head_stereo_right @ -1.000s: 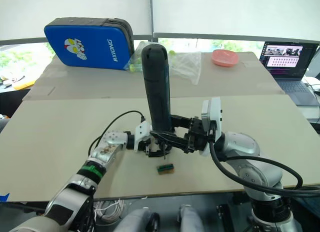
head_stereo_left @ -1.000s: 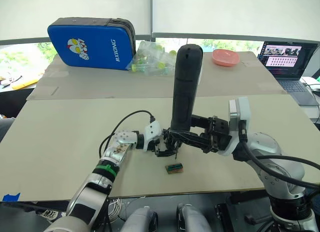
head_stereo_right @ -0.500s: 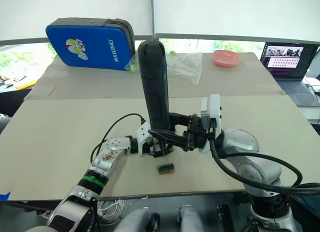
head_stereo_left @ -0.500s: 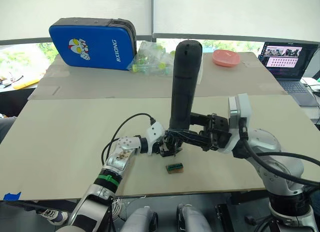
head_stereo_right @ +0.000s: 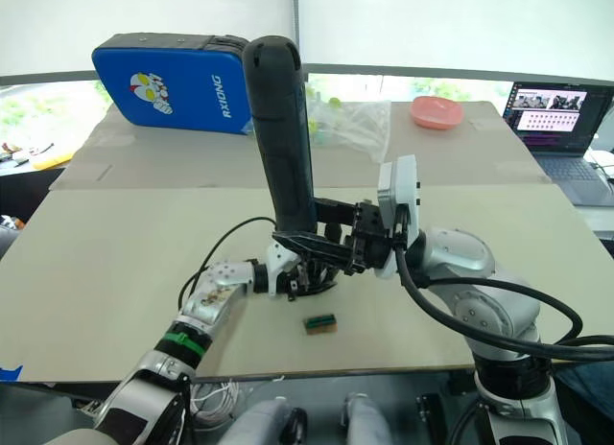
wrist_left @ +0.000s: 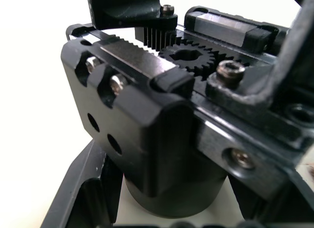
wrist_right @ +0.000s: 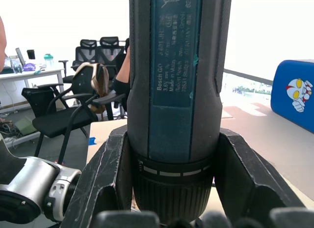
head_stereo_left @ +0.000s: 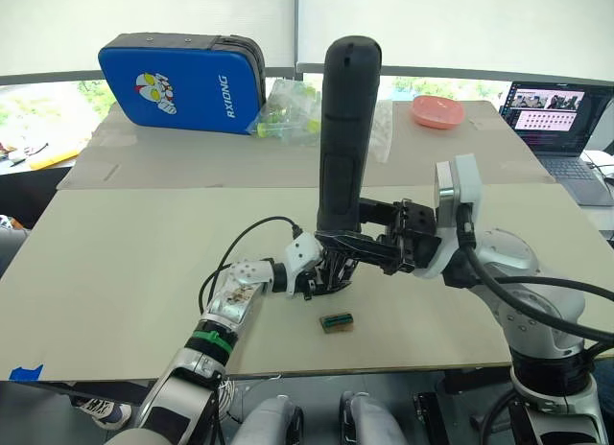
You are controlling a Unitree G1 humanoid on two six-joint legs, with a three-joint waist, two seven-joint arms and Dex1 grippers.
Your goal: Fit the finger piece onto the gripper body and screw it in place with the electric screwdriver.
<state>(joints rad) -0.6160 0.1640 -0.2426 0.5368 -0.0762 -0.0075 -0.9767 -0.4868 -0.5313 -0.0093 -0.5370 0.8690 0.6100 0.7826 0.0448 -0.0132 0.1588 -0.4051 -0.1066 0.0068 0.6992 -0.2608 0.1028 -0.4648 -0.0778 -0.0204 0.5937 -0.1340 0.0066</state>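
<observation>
Electric screwdriver [head_stereo_left: 343, 138] upright (dark) over gripper body [head_stereo_left: 326, 275].

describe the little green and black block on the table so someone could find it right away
On the beige table, look near the front edge, just in front of where the two grippers meet around the upright electric screwdriver. The small block lies alone there, flat and rectangular, the only green-topped piece.

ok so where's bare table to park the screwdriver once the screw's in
Bare board lies left of the left gripper, out to the table edge, and right of the right gripper, toward the laptop. It is crowded at centre: electric screwdriver, gripper body, small green block.
</observation>
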